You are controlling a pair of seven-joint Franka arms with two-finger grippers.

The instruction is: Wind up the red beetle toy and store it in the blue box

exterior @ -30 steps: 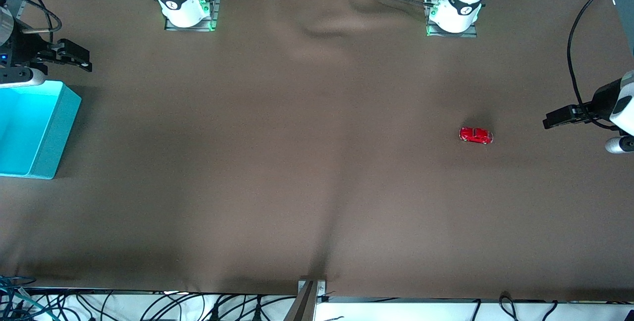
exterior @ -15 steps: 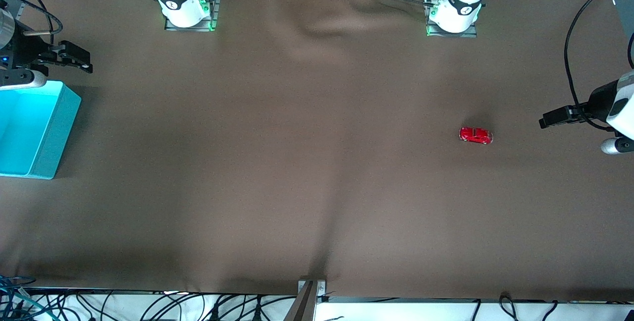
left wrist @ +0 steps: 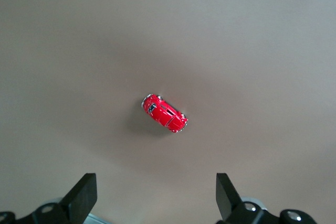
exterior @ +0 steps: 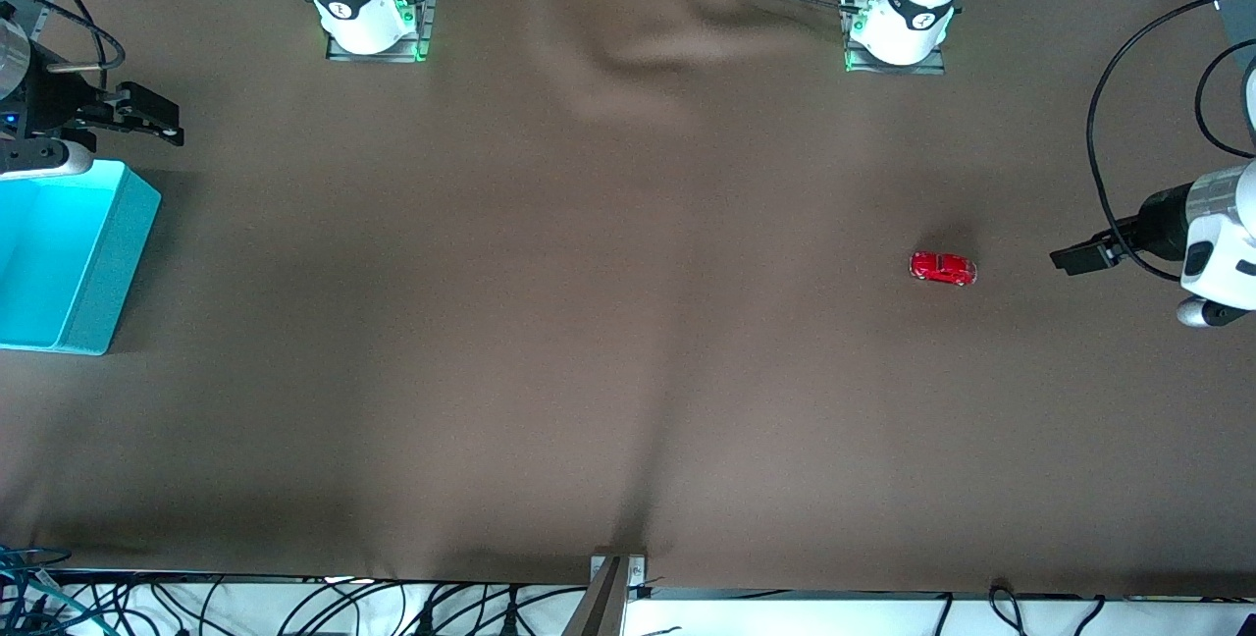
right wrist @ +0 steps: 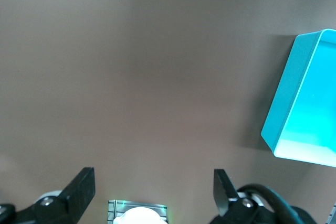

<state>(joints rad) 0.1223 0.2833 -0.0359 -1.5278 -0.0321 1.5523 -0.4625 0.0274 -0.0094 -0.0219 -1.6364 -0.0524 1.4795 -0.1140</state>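
Observation:
The red beetle toy (exterior: 943, 268) sits alone on the brown cloth toward the left arm's end of the table; it also shows in the left wrist view (left wrist: 164, 113). My left gripper (exterior: 1074, 258) hovers over the cloth beside the toy, apart from it, open and empty, its fingertips (left wrist: 84, 195) wide apart. The blue box (exterior: 116, 253) stands at the right arm's end of the table and also shows in the right wrist view (right wrist: 283, 103). My right gripper (exterior: 152, 116) hangs open and empty beside the box's corner, over the cloth.
The brown cloth (exterior: 608, 322) covers the table, with a raised wrinkle (exterior: 667, 42) between the two arm bases. A metal bracket (exterior: 616, 572) sits at the table edge nearest the camera. Cables hang below that edge.
My left gripper has moved closer to the red beetle toy and slightly lower in the front view. The right arm, toy and box have not moved.

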